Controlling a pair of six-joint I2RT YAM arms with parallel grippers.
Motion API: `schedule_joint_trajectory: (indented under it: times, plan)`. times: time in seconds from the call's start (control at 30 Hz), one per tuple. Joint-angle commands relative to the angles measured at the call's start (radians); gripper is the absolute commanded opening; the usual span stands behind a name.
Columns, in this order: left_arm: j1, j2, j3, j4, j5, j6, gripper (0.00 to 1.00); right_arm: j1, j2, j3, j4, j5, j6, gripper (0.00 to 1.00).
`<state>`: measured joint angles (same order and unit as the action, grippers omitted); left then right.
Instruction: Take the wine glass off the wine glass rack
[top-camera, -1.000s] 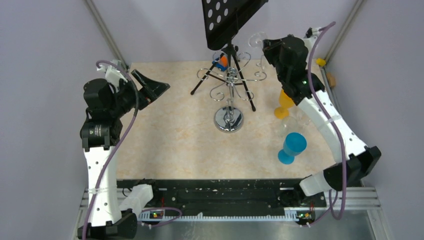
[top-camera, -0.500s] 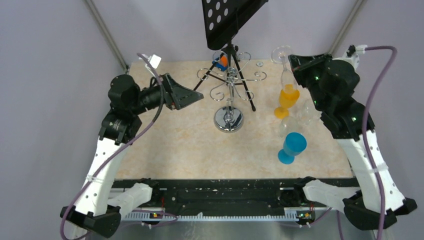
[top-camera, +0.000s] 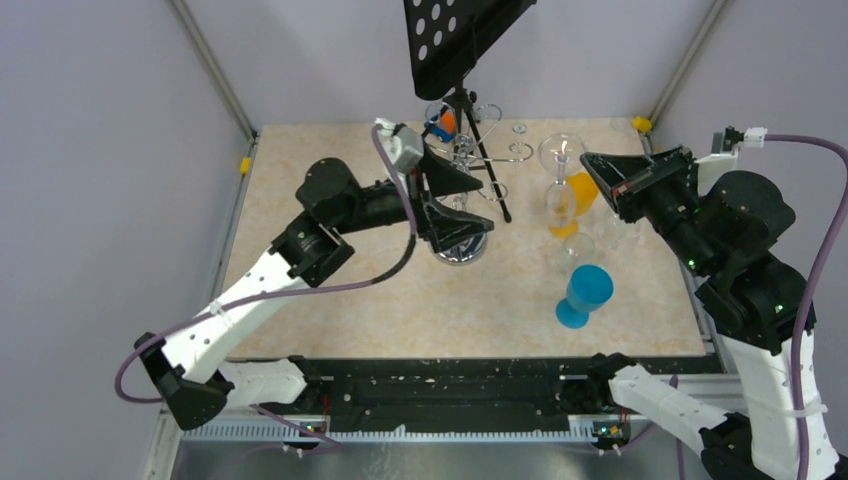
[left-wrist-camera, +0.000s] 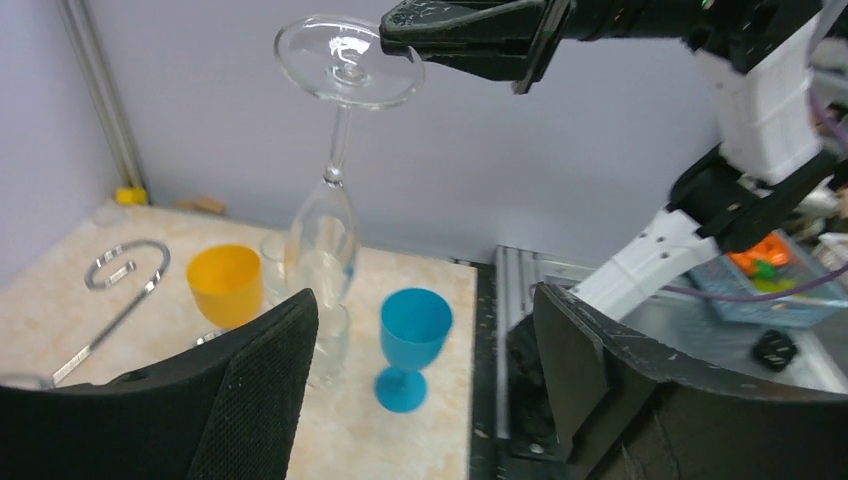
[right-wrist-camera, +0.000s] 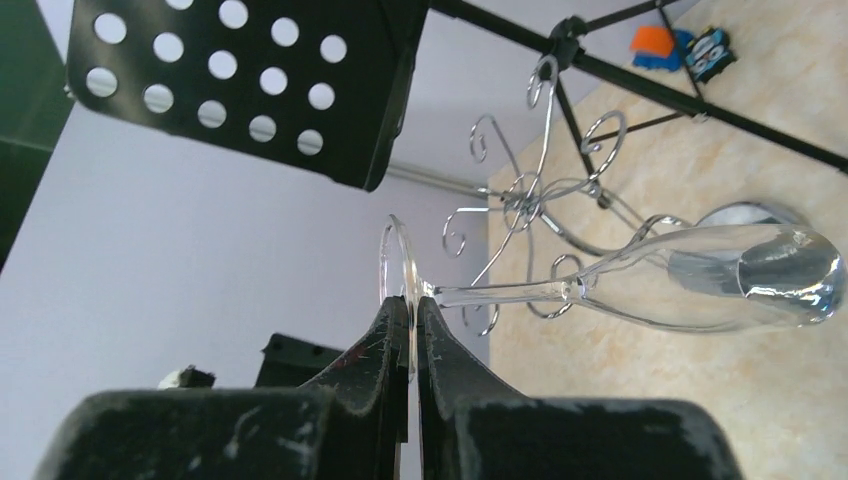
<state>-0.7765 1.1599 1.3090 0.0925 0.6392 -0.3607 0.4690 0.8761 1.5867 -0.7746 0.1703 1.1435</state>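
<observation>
Progress: wine glass (top-camera: 558, 200) clear of wine glass rack (top-camera: 459, 243) | right gripper (right-wrist-camera: 410, 300) pinches its foot | left gripper (left-wrist-camera: 422, 300) agape, empty | task judged still under way

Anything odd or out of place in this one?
The wine glass hangs upside down in mid-air, pinched by the right gripper only at the rim of its foot, slightly tilted. It looks precarious; nothing seems spilled or broken.
</observation>
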Motion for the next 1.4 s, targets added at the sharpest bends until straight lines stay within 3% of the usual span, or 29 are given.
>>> schedule_joint_trajectory:
  times: [0.0, 0.37, 0.6, 0.97, 1.23, 1.37]
  plan:
    - [-0.062, 0.084, 0.024, 0.189, -0.056, 0.342, 0.82, 0.007, -0.015, 0.034, 0.039, -0.123, 0.065, 0.00]
    - [-0.109, 0.315, 0.125, 0.487, -0.048, 0.395, 0.78, 0.007, -0.023, 0.045, 0.036, -0.204, 0.116, 0.00]
    - [-0.116, 0.388, 0.175, 0.563, 0.065, 0.268, 0.61, 0.007, -0.029, 0.047, 0.025, -0.198, 0.118, 0.00]
    - [-0.121, 0.393, 0.147, 0.582, 0.064, 0.215, 0.29, 0.007, -0.040, 0.035, 0.045, -0.195, 0.129, 0.00]
    - [-0.121, 0.420, 0.161, 0.568, 0.107, 0.164, 0.39, 0.007, -0.047, 0.017, 0.083, -0.202, 0.148, 0.00]
    - [-0.121, 0.432, 0.168, 0.566, 0.117, 0.162, 0.36, 0.007, -0.053, 0.005, 0.108, -0.215, 0.171, 0.00]
